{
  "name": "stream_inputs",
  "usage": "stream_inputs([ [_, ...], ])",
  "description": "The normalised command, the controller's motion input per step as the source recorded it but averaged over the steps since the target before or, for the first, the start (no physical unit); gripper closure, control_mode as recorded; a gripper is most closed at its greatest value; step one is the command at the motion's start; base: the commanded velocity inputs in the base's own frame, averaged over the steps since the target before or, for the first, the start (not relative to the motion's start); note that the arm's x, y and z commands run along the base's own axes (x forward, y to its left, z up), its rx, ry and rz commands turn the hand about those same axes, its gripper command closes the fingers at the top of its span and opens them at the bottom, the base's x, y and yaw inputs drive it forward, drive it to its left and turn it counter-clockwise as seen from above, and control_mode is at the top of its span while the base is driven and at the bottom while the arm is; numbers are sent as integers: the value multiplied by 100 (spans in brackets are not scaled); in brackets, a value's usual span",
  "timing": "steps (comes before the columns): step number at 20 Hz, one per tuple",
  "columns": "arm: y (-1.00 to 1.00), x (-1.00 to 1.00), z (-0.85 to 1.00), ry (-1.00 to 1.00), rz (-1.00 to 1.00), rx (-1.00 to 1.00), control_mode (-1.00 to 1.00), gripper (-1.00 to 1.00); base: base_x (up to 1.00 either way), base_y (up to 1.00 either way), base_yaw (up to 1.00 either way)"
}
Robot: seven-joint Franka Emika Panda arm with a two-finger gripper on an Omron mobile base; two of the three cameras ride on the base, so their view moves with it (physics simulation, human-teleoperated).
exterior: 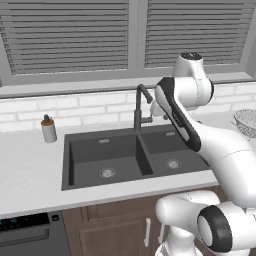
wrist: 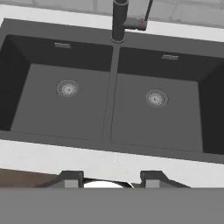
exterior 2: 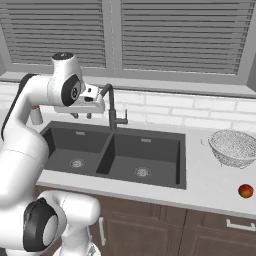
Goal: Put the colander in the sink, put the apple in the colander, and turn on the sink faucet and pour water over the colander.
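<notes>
One colander (exterior 2: 234, 147), one apple (exterior 2: 245, 190)

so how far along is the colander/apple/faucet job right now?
Nothing is done yet. The speckled white-grey perforated colander and the small red apple sit on the counter right of the dark grey double-basin sink. The gripper hangs open above the sink, holding nothing. All three steps remain; the dark gooseneck faucet runs dry.

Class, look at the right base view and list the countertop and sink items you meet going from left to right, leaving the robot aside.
Soap bottle → sink → colander → apple. The faucet rises behind the sink's middle divider, so it overlaps the sink and gets no separate place in the order.
</notes>
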Motion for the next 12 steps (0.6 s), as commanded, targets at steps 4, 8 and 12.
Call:
stream_inputs([
  [4, 0, 0, 0, 0, 0, 0, -100, -100, 0, 0, 0],
  [8, 0, 0, -2, 3, 0, 0, -100, -100, 0, 0, 0],
  [12, -39, -7, -22, 5, 0, 0, -100, -100, 0, 0, 0],
])
